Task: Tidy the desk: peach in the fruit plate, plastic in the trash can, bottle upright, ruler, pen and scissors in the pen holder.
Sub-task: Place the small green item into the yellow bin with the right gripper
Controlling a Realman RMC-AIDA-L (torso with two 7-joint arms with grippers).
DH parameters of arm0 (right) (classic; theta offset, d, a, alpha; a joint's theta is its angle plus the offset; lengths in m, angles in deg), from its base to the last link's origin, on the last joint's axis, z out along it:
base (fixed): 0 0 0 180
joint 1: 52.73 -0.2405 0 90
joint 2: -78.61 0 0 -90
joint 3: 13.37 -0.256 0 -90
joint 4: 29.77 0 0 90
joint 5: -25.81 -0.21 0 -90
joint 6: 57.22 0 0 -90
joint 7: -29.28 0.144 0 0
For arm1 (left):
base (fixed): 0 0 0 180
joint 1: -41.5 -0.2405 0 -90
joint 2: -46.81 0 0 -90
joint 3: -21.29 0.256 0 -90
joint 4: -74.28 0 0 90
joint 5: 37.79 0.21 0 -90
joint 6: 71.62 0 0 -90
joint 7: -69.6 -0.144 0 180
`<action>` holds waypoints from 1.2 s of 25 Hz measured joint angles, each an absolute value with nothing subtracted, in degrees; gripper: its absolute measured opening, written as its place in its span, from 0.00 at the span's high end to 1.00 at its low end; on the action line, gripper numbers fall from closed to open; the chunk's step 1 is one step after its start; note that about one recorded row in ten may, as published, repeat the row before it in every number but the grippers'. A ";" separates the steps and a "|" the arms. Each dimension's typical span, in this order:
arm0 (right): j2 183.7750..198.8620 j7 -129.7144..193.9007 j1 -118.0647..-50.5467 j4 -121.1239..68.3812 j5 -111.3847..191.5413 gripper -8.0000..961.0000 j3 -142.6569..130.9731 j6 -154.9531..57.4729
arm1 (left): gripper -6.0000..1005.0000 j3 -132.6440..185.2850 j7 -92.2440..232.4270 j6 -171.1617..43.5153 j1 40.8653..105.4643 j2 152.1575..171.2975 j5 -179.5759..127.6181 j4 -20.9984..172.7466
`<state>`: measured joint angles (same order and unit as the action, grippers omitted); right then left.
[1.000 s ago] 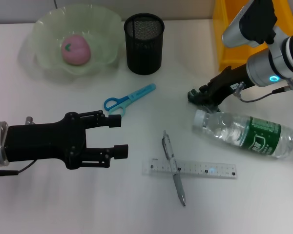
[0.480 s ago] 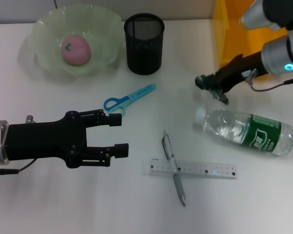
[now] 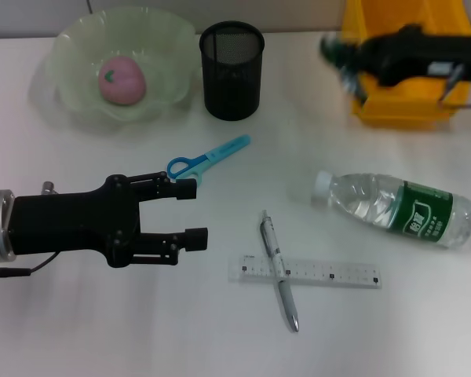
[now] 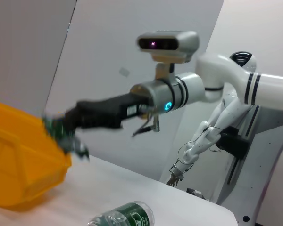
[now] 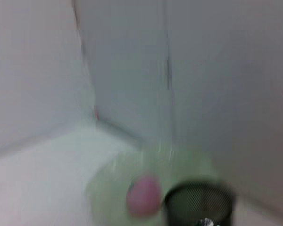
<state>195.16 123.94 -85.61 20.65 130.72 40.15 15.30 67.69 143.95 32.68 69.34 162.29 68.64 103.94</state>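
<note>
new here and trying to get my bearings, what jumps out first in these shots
The right gripper is raised at the near-left edge of the yellow trash can, carrying the plastic. The left gripper waits open over the desk beside the scissors. The bottle lies on its side.

This looks like a robotics lab or test room dressed up as an office desk. A plain white counter (image 3: 78, 330) carries staged office items: a black mesh pen holder (image 3: 231, 69) near its far edge, scissors (image 3: 207, 157) toward the middle, and a pen (image 3: 278, 269) lying across a ruler (image 3: 314, 272) toward the near edge. A yellow trash can (image 3: 404, 94) sits at the far right corner. Behind the counter are bare pale grey walls. The left wrist view shows the robot's own right arm, with another white robot standing behind it.
</note>
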 joint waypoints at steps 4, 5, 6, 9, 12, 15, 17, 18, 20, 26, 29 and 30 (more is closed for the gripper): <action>196.57 113.68 -82.40 18.39 121.38 0.97 32.72 12.69 | 0.17 67.69 143.95 32.79 69.35 162.29 68.64 103.94; 196.95 112.37 -82.09 17.92 120.53 0.96 31.28 11.25 | 0.17 67.69 143.95 32.79 69.35 162.29 68.64 103.94; 197.33 111.65 -81.99 17.54 120.00 0.95 29.78 8.77 | 0.17 67.69 143.95 32.79 69.35 162.29 68.64 103.94; 197.37 111.13 -82.60 15.56 119.85 0.93 28.55 3.43 | 0.18 67.69 143.95 32.93 69.36 162.23 68.64 104.01; 196.59 111.03 -83.60 13.73 119.98 0.90 28.70 1.23 | 0.18 67.69 143.95 32.93 69.36 162.23 68.64 104.01; 195.73 111.07 -84.79 11.80 120.43 0.88 29.13 -2.30 | 0.18 67.69 143.95 32.97 69.36 162.23 68.65 104.01; 195.53 111.18 -85.68 10.62 121.31 0.86 29.25 -4.65 | 0.18 67.69 143.95 33.15 69.32 162.21 68.67 104.01; 195.52 111.17 -85.97 10.31 121.72 0.85 29.24 -5.44 | 0.18 67.69 143.94 33.18 69.25 162.20 68.69 104.01; 195.52 111.11 -86.29 9.99 122.16 0.83 29.24 -6.48 | 0.18 67.69 143.94 33.18 69.25 162.20 68.69 104.01; 195.71 110.97 -86.21 10.65 122.03 0.73 28.93 -6.62 | 0.18 67.69 143.95 33.39 68.86 162.20 68.72 103.99; 195.99 111.30 -85.81 11.63 121.31 0.68 28.50 -6.28 | 0.18 67.70 143.94 33.41 68.77 162.27 68.90 103.99; 196.01 111.51 -85.52 11.99 120.71 0.66 28.33 -5.73 | 0.18 67.72 143.92 33.51 68.76 162.33 68.99 103.99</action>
